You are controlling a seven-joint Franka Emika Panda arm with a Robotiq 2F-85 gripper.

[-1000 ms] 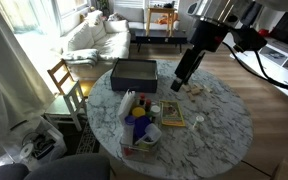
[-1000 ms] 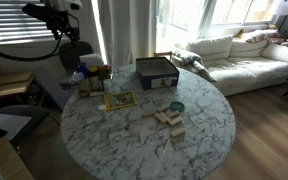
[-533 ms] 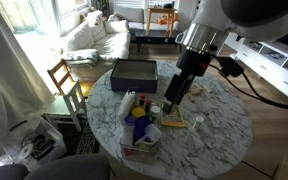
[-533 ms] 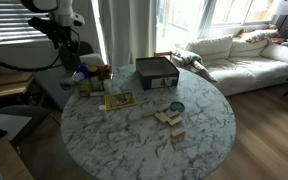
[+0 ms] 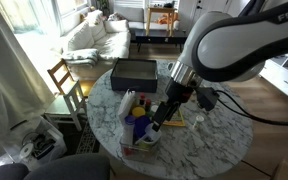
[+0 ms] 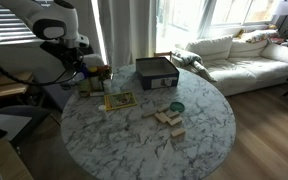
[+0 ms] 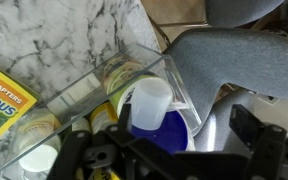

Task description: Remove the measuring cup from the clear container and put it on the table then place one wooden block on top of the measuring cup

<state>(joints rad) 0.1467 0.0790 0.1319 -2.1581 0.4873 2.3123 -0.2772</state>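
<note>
In the wrist view a yellow card (image 7: 6,100) at the left carries black lettering, partly cut off but with "CHAPTERS" readable. One clear container (image 7: 84,90) on the table (image 7: 74,30) holds one measuring cup (image 7: 152,103) among blurred round lids (image 7: 124,70). The gripper (image 5: 155,124) hangs over it; it is spread wide open.

ext cams overlook table (image 5: 220,131) (image 6: 134,132) from different sides; wrist cam close above clear container (image 7: 79,98).

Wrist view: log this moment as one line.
hand over clear container | measuring cup inside it | hand fully open | wooden blocks on table
</note>
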